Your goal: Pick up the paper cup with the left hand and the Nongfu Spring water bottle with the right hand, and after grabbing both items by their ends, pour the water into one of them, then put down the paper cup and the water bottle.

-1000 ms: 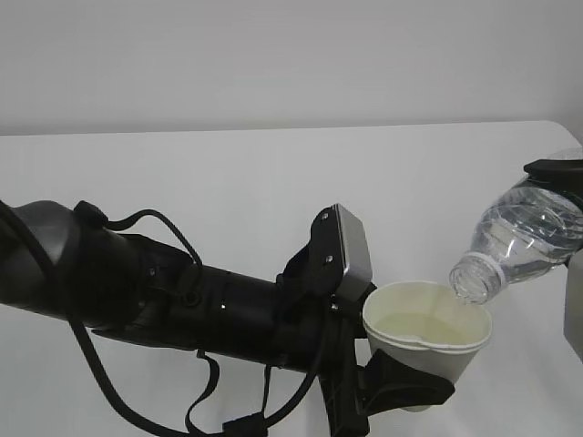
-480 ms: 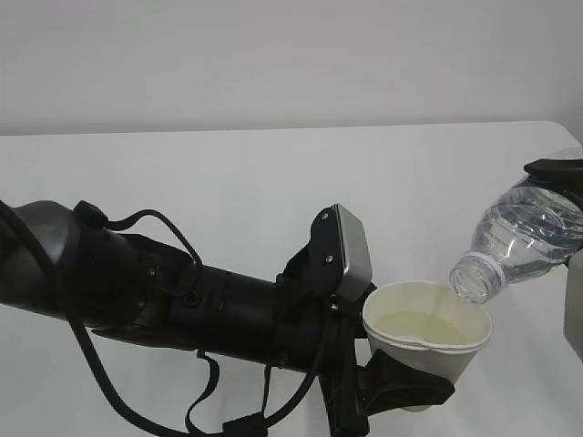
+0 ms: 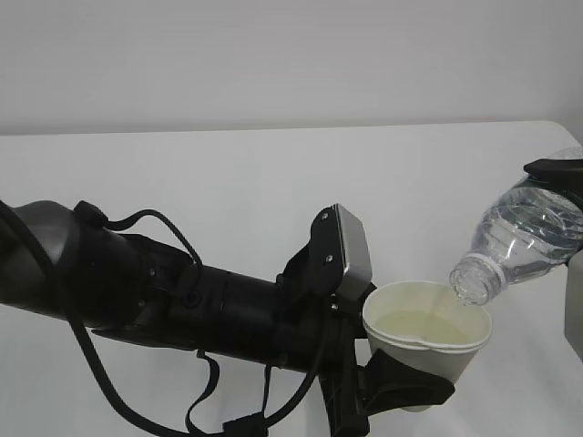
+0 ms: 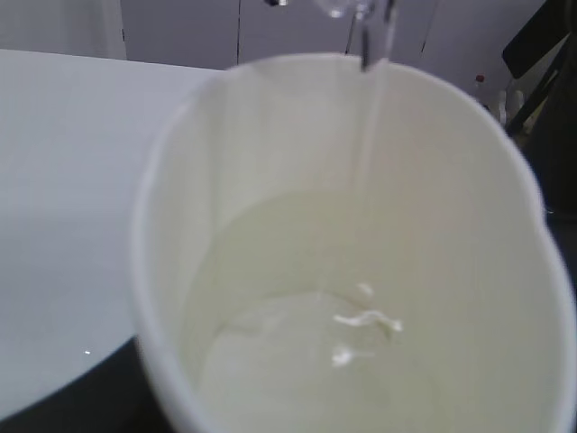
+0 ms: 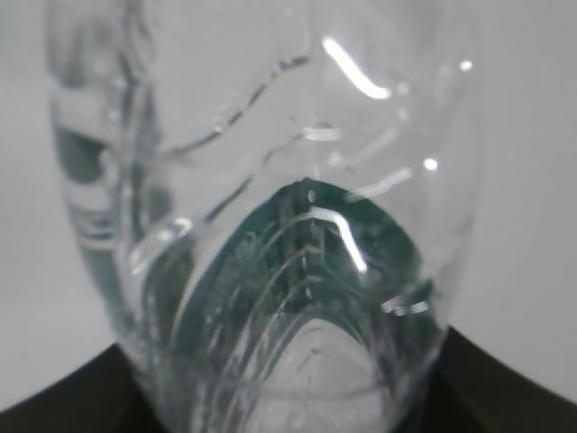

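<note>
I have the paper cup (image 3: 426,339) clamped low on its body in the fingers of the left hand (image 3: 401,387), lifted off the white tabletop (image 3: 228,182). The Nongfu Spring water bottle (image 3: 524,238) is tipped neck-down from the right edge of the exterior view, its open mouth just above the cup's far rim. In the left wrist view a thin stream of the water (image 4: 370,126) falls into the cup and ripples a shallow pool at the bottom.

I judge the cup the delicate one: thin paper, its rim already pinched out of round, so a harder squeeze would buckle it and slop the water. It grows heavier as it fills, and the low hold leaves it top-heavy; I would keep it level. The bottle is thin ribbed plastic, light and springy, likely slick, and held by its base end.

The right hand (image 3: 557,171) is mostly cut off at the frame edge; I see only a dark part against the bottle, and the right wrist view is filled with blurred plastic and green label, so its fingers appear closed on the bottle's end. How much water remains inside I cannot make out.
</note>
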Controlling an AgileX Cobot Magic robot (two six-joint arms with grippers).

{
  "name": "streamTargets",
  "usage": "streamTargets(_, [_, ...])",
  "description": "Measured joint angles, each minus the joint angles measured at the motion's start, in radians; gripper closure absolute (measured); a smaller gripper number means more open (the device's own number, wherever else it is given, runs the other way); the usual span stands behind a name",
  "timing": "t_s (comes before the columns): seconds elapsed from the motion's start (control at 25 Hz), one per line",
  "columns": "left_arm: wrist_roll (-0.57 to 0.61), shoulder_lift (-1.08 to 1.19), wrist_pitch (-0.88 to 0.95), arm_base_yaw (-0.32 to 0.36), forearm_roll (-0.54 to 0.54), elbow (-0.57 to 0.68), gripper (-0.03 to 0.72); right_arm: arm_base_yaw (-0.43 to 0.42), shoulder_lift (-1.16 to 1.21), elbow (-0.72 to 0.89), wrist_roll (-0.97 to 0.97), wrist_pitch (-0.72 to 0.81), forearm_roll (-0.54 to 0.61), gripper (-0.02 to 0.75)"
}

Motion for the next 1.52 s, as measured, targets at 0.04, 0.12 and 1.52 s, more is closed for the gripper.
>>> streamTargets(0.04, [0.000, 0.000, 0.000, 0.000, 0.000, 0.000, 0.271, 0.000, 0.000, 0.000, -0.001, 0.000, 0.000, 0.302])
streamTargets(0.12, [-0.003, 0.000, 0.000, 0.000, 0.000, 0.000, 0.271, 0.000, 0.000, 0.000, -0.004, 0.000, 0.000, 0.302])
streamTargets(1.52, [-0.004, 0.000, 0.001, 0.000, 0.000, 0.000, 0.273, 0.000, 0.000, 0.000, 0.017, 0.000, 0.056, 0.302])
